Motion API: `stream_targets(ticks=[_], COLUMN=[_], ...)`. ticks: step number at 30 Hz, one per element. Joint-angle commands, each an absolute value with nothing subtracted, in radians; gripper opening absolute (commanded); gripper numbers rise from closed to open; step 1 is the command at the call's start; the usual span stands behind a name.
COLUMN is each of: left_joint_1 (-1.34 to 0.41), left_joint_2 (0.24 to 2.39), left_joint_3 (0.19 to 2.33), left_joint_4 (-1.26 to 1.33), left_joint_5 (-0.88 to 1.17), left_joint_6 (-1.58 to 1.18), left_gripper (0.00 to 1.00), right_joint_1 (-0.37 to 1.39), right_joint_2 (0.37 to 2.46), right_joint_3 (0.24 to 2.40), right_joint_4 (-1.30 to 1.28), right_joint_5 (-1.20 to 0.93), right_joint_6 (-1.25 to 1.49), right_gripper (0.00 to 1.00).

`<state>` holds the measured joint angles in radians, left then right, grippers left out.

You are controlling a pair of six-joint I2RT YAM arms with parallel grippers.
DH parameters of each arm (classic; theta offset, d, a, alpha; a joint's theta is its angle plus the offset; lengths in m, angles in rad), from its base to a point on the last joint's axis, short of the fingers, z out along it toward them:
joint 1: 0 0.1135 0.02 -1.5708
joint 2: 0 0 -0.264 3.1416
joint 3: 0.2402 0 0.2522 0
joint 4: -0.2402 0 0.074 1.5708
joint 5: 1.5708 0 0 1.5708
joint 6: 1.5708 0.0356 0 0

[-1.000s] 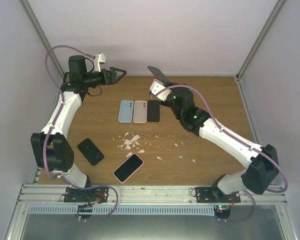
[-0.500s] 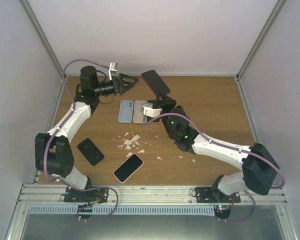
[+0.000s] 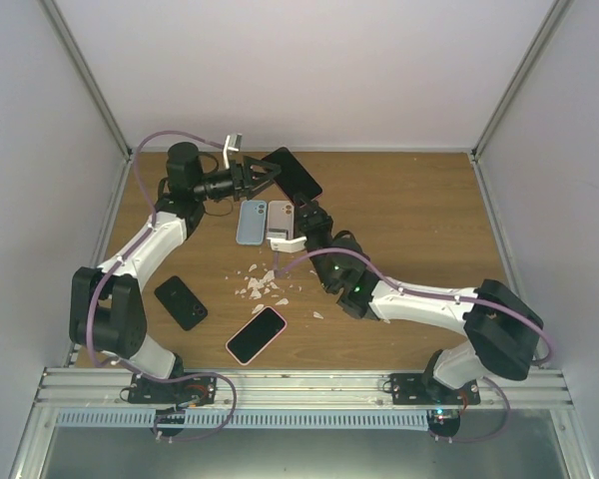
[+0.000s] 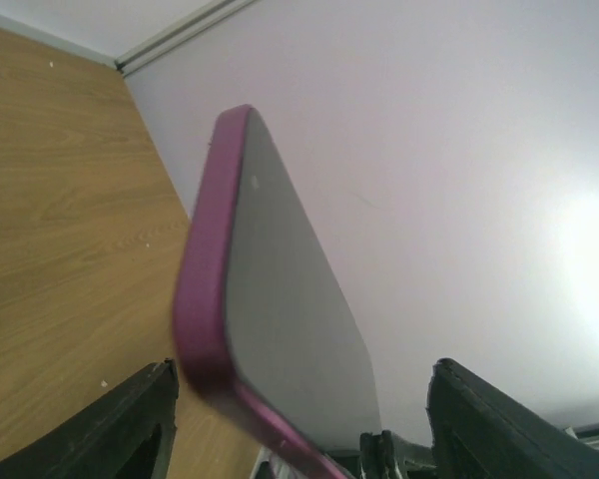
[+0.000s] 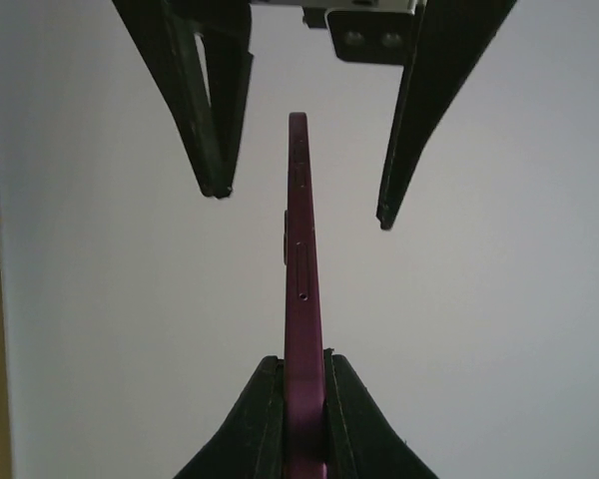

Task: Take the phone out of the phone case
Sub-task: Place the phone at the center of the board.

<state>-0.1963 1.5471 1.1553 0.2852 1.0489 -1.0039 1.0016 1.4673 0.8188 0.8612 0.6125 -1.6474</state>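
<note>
Clamping one magenta-cased dark phone [image 3: 292,172] edge-on in right fingers [image 5: 265,419] above wooden tabletop [image 3: 409,220]; holding left fingers [image 5: 180,90] spread around its top edge, gaps showing both sides.

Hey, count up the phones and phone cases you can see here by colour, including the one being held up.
light blue case: 1
pale pink case: 1
black phone: 1
pink-edged phone: 1
purple-cased phone, held up: 1
Total: 5 in view
</note>
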Motion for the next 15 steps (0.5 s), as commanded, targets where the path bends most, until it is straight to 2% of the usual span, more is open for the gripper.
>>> stream_targets(ticks=[1,6,15], left_joint_1=[-0.208,-0.209,-0.208], left_joint_2=[1.517,1.519,1.505], left_joint_3=[1.142,1.127,1.100], left_joint_4=[0.376,0.407,0.464], left_joint_5=[1.047,1.045,1.050], left_joint_6=[-1.034,-1.071,-1.130], left_gripper=[0.64,0.43,0.13], right_joint_1=[1.029,1.051,1.071], right_joint_2=[1.477,1.506,1.545], right_joint_3=[0.820,0.789,0.768], right_joint_4=[1.077,1.175,1.317], right_joint_5=[0.622,0.620,0.629], right_joint_6=[-1.719,-1.791,-1.874], right_gripper=[0.01,0.00,0.04])
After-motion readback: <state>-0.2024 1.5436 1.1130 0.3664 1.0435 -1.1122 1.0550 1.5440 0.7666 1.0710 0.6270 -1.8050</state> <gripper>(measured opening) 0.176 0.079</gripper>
